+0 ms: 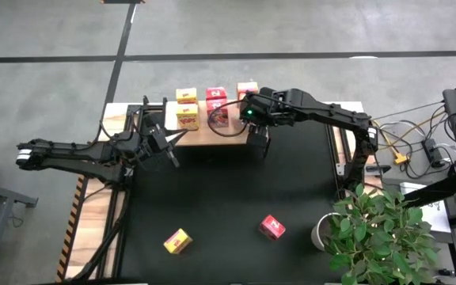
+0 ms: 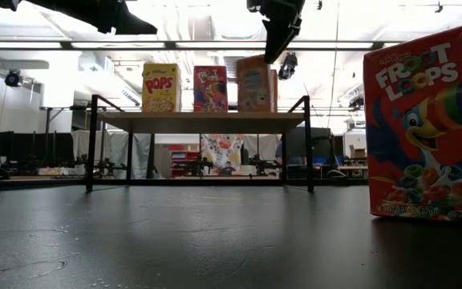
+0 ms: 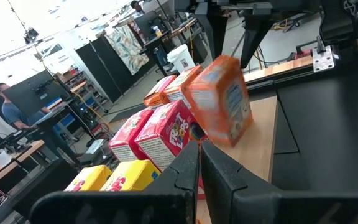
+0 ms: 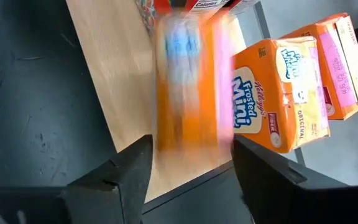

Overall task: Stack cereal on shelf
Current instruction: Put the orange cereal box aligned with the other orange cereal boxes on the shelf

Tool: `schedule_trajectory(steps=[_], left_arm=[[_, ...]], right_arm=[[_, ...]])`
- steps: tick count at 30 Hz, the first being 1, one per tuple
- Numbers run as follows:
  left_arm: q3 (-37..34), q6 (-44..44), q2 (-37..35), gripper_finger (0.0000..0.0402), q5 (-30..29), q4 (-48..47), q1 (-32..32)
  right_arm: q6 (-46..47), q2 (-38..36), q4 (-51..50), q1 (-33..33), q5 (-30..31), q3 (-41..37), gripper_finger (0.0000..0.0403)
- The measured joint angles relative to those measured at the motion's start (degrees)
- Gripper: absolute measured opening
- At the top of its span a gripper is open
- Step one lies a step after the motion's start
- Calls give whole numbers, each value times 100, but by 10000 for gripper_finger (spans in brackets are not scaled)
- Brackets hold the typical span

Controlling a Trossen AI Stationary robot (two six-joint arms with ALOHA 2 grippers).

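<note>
Froot Loops box [image 2: 427, 128]: sitting nearest the low camera on the black mat [image 1: 228, 190], upright, near-right side; matches the pink-red box [image 1: 272, 227] in the high view. Well apart from the shelf.
Yellow box [image 1: 178, 241]: also lying on the mat, near side, left of the pink-red one, turned at an angle.
Shelf [image 1: 236, 133]: wooden board on black metal legs along the far edge of the mat, already carrying yellow, pink-red and orange boxes in rows.
Right gripper [image 4: 191, 165]: hanging over the shelf's right end, fingers spreading wide around an orange box [image 4: 188, 81] that is blurring between them; looks like a release in progress, grip not certain.
Orange box, left wrist view [image 3: 219, 99]: showing tilted, not flat on the wood.
Left gripper [image 3: 199, 163]: waiting at the shelf's left end, fingers pinched together, holding nothing.
Risk 1: tilted orange box tipping over, or off the shelf edge, if it is landing on a corner.
Risk 2: box falling against the neighbouring Frosted Mini box [image 4: 275, 93] and knocking the row.
Risk 3: opening fingers clipping the neighbours on the way out.
</note>
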Motion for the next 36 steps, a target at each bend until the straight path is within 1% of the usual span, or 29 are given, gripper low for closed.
schedule_trajectory(steps=[9, 14, 19, 25, 31, 36], left_arm=[[0, 0, 0, 0, 0, 0, 0], [0, 0, 0, 0, 1, 1, -2], [0, -81, 0, 0, 2, 24, -1], [0, -169, 0, 0, 4, 30, -1], [0, -208, 0, 0, 4, 31, 0], [0, -212, 0, 0, 4, 31, -2]], right_arm=[[30, 0, 10, 1, 0, 4, 226], [253, -71, -59, 4, 0, 60, 224], [376, -171, -133, 42, 1, 219, 211], [386, -184, 339, 80, 3, 341, 174], [528, -184, 890, 200, 44, 261, 119], [520, -181, 1077, 339, 49, 151, 70]])
